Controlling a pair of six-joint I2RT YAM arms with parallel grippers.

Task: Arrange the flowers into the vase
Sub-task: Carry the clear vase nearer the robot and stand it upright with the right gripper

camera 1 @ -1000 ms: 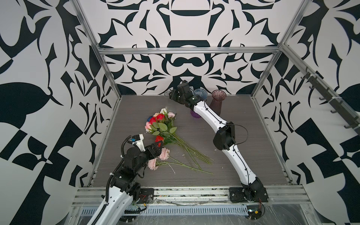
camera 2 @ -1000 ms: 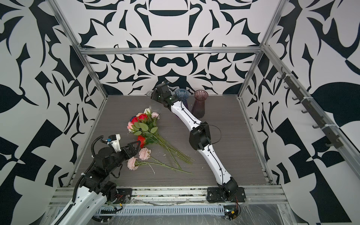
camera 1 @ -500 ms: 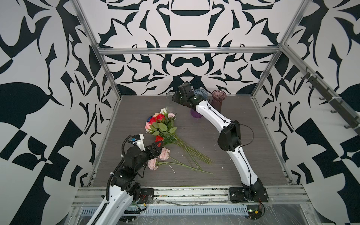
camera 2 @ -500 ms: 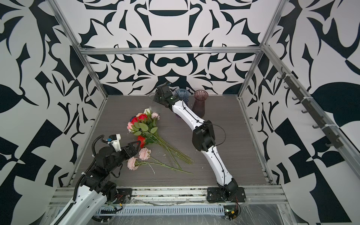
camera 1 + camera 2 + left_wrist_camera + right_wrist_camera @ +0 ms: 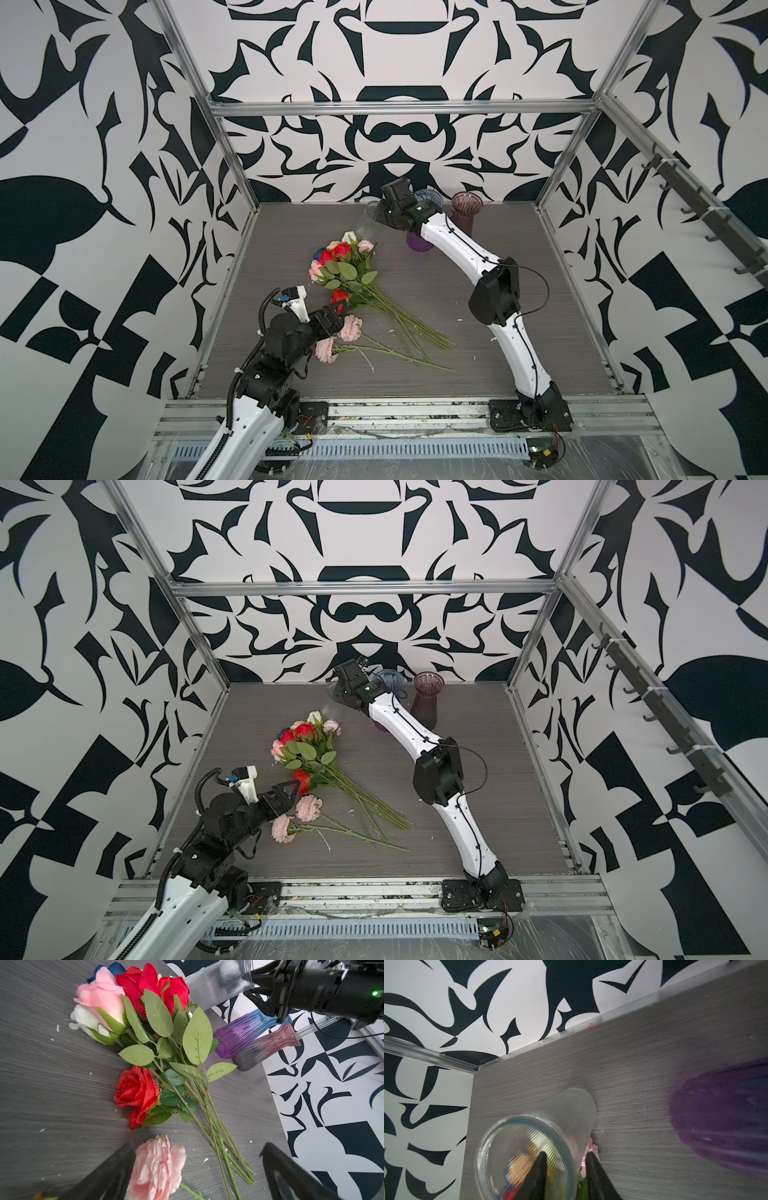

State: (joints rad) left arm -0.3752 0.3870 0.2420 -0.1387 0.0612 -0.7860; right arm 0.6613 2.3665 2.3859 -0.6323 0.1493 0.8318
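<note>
My right fingers (image 5: 538, 1169) stand narrow astride the rim of the ribbed glass vase (image 5: 571, 1109), far centre; I cannot tell if they pinch. My left fingers (image 5: 116, 1169) gape wide above the leafy flowers (image 5: 345, 270), which lie near-left on the woodgrain desk (image 5: 478, 374).

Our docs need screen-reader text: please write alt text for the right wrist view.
The right gripper straddles the rim of a clear ribbed vase, one finger inside, one outside. A purple vase stands nearby on the grey table.
</note>
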